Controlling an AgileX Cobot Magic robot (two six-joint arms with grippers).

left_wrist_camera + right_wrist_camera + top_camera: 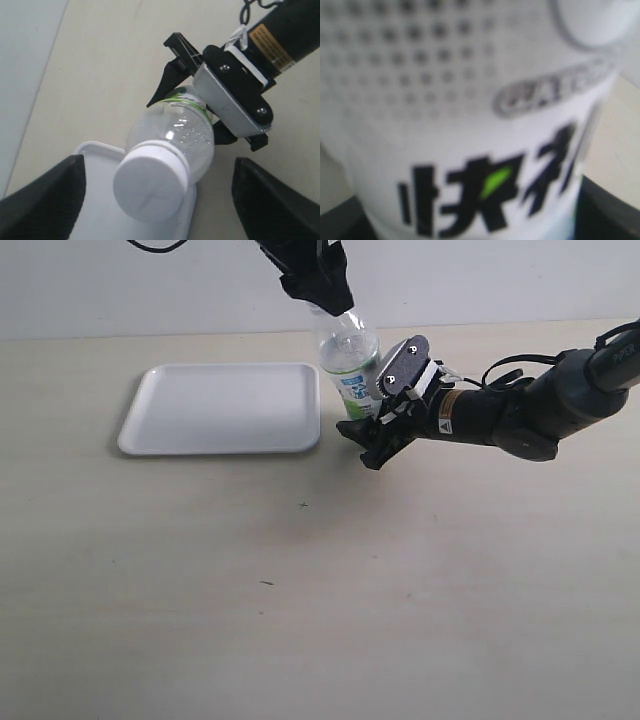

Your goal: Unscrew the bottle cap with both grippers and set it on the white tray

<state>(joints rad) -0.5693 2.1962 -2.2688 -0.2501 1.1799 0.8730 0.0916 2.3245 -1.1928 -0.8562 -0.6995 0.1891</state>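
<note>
Bottle (pixel 350 365): upright near the far edge of the worktop (pixel 300 590), just beside the tray (pixel 220 410) on its side facing the right edge, with the cap (pixel 150 187) on its neck. Right claw (pixel 362 440): clenched on the bottle's labelled body. Left claw (pixel 330 300): released above the cap, fingers spread wide to either side.

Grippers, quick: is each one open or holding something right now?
Left gripper: open, fingers either side of the bottle cap, not touching it.
Right gripper: closed on the bottle.
</note>
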